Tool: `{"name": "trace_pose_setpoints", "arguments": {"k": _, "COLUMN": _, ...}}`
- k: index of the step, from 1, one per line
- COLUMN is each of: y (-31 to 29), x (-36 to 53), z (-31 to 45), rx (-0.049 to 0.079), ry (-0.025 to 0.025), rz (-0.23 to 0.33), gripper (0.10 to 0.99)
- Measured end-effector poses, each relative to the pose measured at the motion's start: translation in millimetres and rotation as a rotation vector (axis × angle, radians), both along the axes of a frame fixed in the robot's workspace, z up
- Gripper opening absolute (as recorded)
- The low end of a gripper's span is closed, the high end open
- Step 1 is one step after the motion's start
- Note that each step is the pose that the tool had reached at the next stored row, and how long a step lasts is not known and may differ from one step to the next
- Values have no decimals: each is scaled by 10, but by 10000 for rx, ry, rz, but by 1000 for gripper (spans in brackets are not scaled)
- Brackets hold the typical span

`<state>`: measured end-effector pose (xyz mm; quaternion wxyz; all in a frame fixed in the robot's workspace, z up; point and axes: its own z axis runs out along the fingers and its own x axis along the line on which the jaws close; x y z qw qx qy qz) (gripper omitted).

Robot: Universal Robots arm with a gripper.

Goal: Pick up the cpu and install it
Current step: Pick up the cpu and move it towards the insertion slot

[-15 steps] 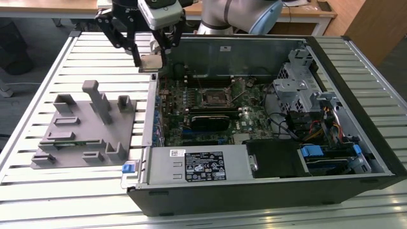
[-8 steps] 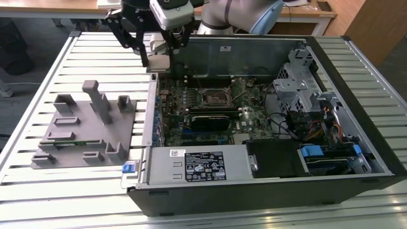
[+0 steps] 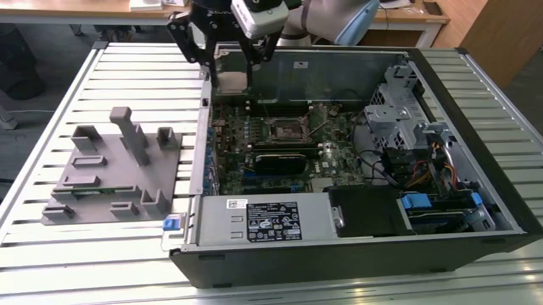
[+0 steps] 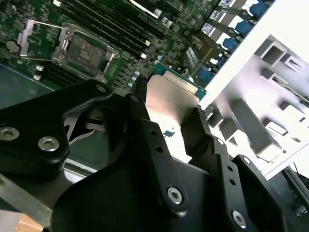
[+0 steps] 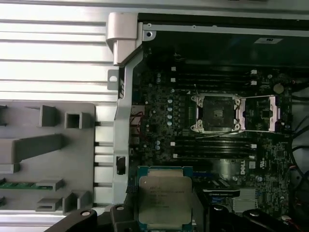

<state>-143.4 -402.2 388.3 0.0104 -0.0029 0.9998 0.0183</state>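
Exterior view has my black two-fingered pincer (image 3: 231, 67) hanging fingers-down above the far corner of the black open computer case (image 3: 357, 254), on the exterior view's left. My pale grey arm reaches in over the far edge of the slatted metal table (image 3: 127, 70). The pincer is narrowed to the chip's width, its fingers pinching two opposite edges of the cpu (image 3: 233, 81), a small flat square chip with a silvery-grey metal top and green border.

In the first wrist view the cpu (image 5: 164, 200) lies level in the pincer (image 5: 164, 215), metal top facing the camera. It is close to square, so I can tell no long axis. Its edges run parallel with the case wall and with the dark metal socket frame (image 5: 215, 113), which stands open on the green board, well apart from the chip.

The grey plastic fixture with upright posts (image 3: 110, 171) sits on the table beside the case, on the exterior view's left.
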Motion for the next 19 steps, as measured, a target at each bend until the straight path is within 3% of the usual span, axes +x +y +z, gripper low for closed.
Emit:
{"name": "trace_pose_setpoints", "arguments": {"k": 9, "y": 106, "x": 234, "z": -33, "rx": -1, "ry": 1, "rz": -20, "gripper": 533}}
{"name": "trace_pose_setpoints", "arguments": {"k": 19, "y": 171, "x": 533, "z": -59, "rx": -1, "ry": 1, "rz": -54, "gripper": 533}}
